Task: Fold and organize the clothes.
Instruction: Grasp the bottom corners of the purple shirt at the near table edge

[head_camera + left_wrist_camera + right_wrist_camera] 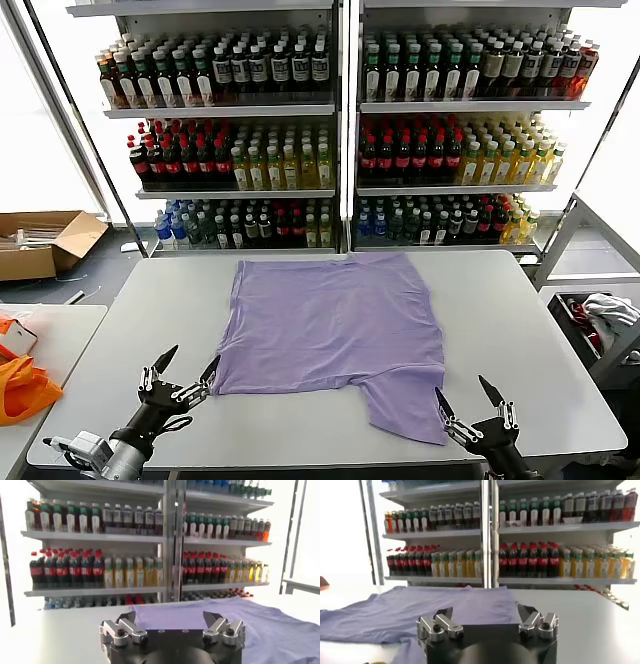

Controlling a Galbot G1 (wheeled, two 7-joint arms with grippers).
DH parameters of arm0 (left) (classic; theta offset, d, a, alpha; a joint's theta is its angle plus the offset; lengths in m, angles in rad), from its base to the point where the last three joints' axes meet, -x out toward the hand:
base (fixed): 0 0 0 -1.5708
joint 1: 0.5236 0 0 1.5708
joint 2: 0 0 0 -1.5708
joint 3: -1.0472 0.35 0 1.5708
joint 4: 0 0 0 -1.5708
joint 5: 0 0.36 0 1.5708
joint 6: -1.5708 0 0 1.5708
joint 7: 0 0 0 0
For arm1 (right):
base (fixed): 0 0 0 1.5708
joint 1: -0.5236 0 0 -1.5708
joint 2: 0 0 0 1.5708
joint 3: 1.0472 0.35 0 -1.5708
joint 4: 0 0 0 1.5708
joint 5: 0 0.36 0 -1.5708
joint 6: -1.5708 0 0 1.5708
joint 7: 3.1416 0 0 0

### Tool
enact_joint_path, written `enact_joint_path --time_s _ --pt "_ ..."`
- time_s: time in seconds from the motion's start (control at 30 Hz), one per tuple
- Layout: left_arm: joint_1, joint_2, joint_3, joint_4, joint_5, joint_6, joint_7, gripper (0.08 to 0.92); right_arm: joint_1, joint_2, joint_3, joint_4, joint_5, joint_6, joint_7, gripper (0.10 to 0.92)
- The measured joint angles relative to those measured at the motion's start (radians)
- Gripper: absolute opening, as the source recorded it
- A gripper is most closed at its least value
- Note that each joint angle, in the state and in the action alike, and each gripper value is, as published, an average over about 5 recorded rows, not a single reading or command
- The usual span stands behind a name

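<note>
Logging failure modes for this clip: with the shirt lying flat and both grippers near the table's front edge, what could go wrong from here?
The T-shirt has one sleeve sticking out toward the right gripper; a pinch there might lift only the sleeve and bunch the fabric. The left gripper, open beside the shirt's near corner, could snag or push that thin edge. The shirt reaches close to the table's front edge, so a drag could pull it off.

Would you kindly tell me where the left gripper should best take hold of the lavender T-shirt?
Probably the near-left hem corner of the lavender T-shirt, from the table's near edge: it lies flat just ahead of the open left gripper. The right gripper, also open, faces the near sleeve.
</note>
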State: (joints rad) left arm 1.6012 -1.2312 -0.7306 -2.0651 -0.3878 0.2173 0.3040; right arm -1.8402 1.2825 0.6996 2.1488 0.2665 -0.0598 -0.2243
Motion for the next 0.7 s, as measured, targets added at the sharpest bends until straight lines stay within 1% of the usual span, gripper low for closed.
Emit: enact_joint_path --time_s 0.3,0.7 --pt "-0.03 0.088 0.058 0.035 -0.033 0.108 -0.054 0.822 -0.018 -0.003 -0.05 0.023 -0.01 -0.079 0.064 0.823" --pt "-0.081 0.131 0.121 0.104 -0.054 0.164 -0.085 0.823 0.026 0.013 -0.13 -0.027 0.002 -0.134 0.143 0.814"
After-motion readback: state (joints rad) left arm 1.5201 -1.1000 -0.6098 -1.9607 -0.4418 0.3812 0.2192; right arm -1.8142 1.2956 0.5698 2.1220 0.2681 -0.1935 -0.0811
